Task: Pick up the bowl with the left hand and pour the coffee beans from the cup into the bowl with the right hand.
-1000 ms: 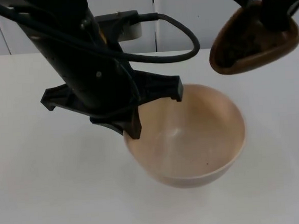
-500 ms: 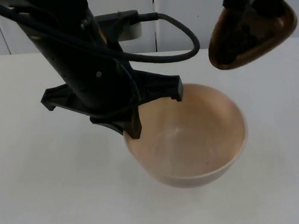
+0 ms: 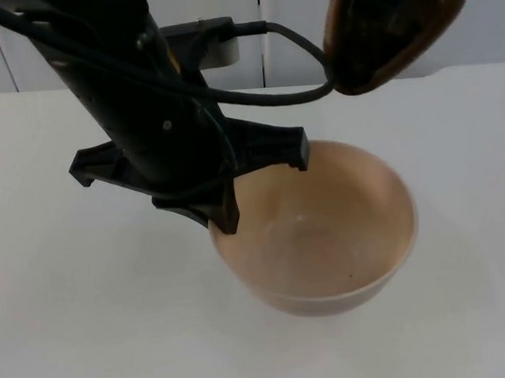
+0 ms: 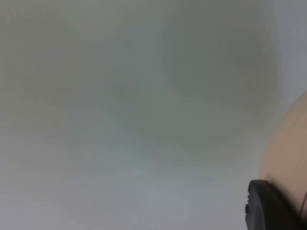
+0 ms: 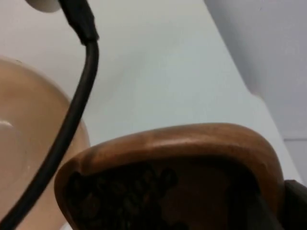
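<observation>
A beige bowl point(image 3: 324, 236) hangs tilted just over the white table, and my left gripper point(image 3: 226, 215) is shut on its left rim. Its inside is bare apart from a dark speck. In the left wrist view the bowl's wall point(image 4: 288, 153) shows beside a black fingertip point(image 4: 268, 206). A brown wooden cup point(image 3: 388, 26) with dark coffee beans is held high behind the bowl's right side, tipped with its mouth toward the bowl. My right gripper point(image 5: 278, 206) is shut on the cup's wall point(image 5: 192, 143). The beans point(image 5: 124, 191) lie inside the cup, and the bowl point(image 5: 29, 129) is below.
The grey partition wall point(image 3: 293, 15) closes the table at the back. A small white round piece is part of the left arm's wrist camera. Bare table top point(image 3: 80, 319) lies left of and in front of the bowl.
The right gripper has carried the cup up and to the left and tipped it further. The bowl and left arm have stayed put.
</observation>
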`<act>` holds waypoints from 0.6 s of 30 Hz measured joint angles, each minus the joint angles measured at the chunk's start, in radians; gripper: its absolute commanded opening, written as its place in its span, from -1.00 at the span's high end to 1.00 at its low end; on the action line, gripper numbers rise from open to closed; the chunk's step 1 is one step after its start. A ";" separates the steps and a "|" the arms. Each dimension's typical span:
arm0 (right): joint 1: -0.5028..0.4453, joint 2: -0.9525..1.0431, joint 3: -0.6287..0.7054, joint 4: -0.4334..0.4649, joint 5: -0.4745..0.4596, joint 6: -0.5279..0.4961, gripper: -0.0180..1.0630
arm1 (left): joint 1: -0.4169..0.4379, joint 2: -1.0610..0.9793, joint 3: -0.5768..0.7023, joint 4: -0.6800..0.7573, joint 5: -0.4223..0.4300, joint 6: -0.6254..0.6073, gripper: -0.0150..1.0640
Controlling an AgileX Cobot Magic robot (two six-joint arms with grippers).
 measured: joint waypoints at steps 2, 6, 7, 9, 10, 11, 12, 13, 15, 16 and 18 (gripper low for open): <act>0.006 0.000 0.000 -0.010 -0.002 -0.013 0.97 | 0.000 0.000 0.000 0.000 0.000 0.000 0.98; 0.019 0.000 0.000 -0.026 -0.018 -0.054 0.97 | 0.000 0.000 0.000 0.000 0.000 0.000 0.98; 0.020 0.000 0.000 -0.028 -0.020 -0.066 0.97 | 0.000 0.000 0.000 0.000 0.000 0.000 0.98; 0.022 0.009 0.000 -0.031 -0.020 -0.108 0.97 | 0.000 0.000 0.000 0.000 0.000 0.000 0.98; 0.022 0.009 0.000 -0.031 -0.020 -0.108 0.97 | 0.000 0.000 0.000 0.000 0.000 0.000 0.98; 0.022 0.018 -0.003 -0.031 -0.020 -0.127 0.97 | 0.000 0.000 0.000 0.000 0.000 0.000 0.98; 0.025 0.027 -0.003 -0.035 -0.020 -0.143 0.97 | 0.000 0.000 0.000 0.000 0.000 0.000 0.98; 0.026 0.037 -0.005 -0.035 -0.020 -0.152 0.97 | 0.000 0.000 0.000 0.000 0.000 0.000 0.98; 0.032 0.048 -0.005 -0.049 -0.013 -0.152 0.97 | 0.000 0.000 0.000 0.000 0.000 0.000 0.98; 0.041 0.055 -0.005 -0.064 -0.007 -0.158 0.97 | 0.000 0.000 0.000 0.000 0.000 0.000 0.98; 0.066 0.077 -0.005 -0.124 0.022 -0.164 0.97 | 0.000 0.000 0.000 0.000 0.000 0.000 0.98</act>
